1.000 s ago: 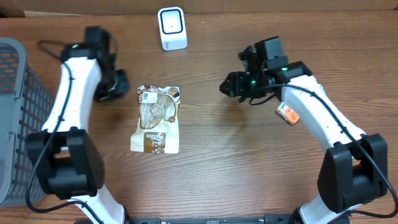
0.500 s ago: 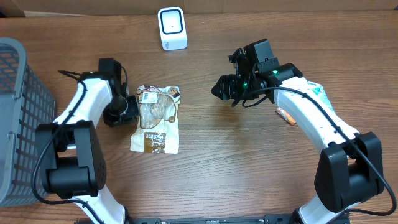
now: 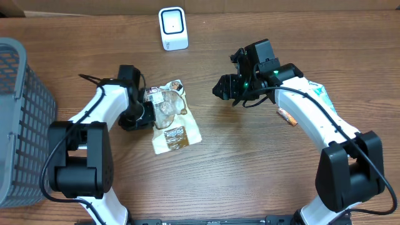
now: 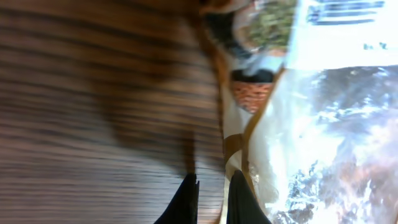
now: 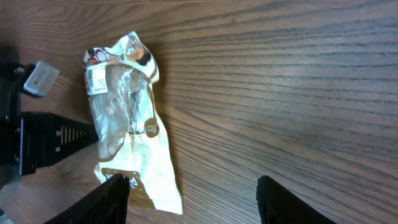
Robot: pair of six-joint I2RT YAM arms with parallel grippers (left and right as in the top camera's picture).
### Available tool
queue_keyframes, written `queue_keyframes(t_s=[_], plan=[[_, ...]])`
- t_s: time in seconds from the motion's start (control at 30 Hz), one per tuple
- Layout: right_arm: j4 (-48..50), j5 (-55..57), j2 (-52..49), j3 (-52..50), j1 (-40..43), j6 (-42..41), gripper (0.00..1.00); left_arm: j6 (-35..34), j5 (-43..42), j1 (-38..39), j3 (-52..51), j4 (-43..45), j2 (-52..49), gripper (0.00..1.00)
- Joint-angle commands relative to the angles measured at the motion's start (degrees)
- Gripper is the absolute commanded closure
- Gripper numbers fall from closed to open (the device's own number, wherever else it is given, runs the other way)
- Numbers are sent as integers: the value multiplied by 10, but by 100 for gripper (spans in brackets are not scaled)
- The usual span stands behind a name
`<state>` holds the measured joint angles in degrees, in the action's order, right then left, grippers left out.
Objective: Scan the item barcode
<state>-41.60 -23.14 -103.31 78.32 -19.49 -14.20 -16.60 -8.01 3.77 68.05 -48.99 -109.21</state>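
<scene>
The item is a clear snack bag (image 3: 172, 119) with brown and white print, lying tilted on the wooden table. Its white barcode label (image 3: 152, 94) faces up at the upper left corner. My left gripper (image 3: 147, 113) is shut and low on the table, its tips pressed against the bag's left edge (image 4: 249, 155). My right gripper (image 3: 222, 89) hovers open to the right of the bag with nothing between its fingers. The right wrist view shows the bag (image 5: 127, 112), its label (image 5: 94, 79) and the left gripper (image 5: 87, 134) beside it. The white scanner (image 3: 172, 28) stands at the back.
A grey mesh basket (image 3: 19, 112) fills the left edge of the table. A small orange packet (image 3: 287, 116) and a teal and white one (image 3: 319, 92) lie partly under my right arm.
My left gripper swept right into the bag's left side and pushed it; the bag shifted right and turned, its lower end swinging right. The right gripper edged left, then held still.
</scene>
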Motion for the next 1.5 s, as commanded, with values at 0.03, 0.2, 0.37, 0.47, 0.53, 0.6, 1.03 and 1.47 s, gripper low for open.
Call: queue_keyframes(t_s=[0.03,0.2,0.37,0.47,0.53,0.6,1.03,1.47], plan=[[0,1,-22,-4,2,-8,36,-8,7,-5,0,7,-2,96],[0,2,-26,-4,11,-6,36,14,26,-9,47,-8,17,96],[-2,1,-26,-4,22,-6,36,17,19,-8,78,3,22,96],[-3,2,-26,-4,25,-6,36,29,-3,-6,78,23,20,96],[-3,2,-26,-4,25,-6,36,33,-10,-4,77,28,17,96],[-3,2,-26,-4,25,-6,36,35,-10,-1,69,34,15,96],[-3,1,-26,-4,25,-4,36,37,-10,1,4,109,-2,96],[3,-5,-28,-4,13,-4,36,53,-15,15,4,159,-77,96]])
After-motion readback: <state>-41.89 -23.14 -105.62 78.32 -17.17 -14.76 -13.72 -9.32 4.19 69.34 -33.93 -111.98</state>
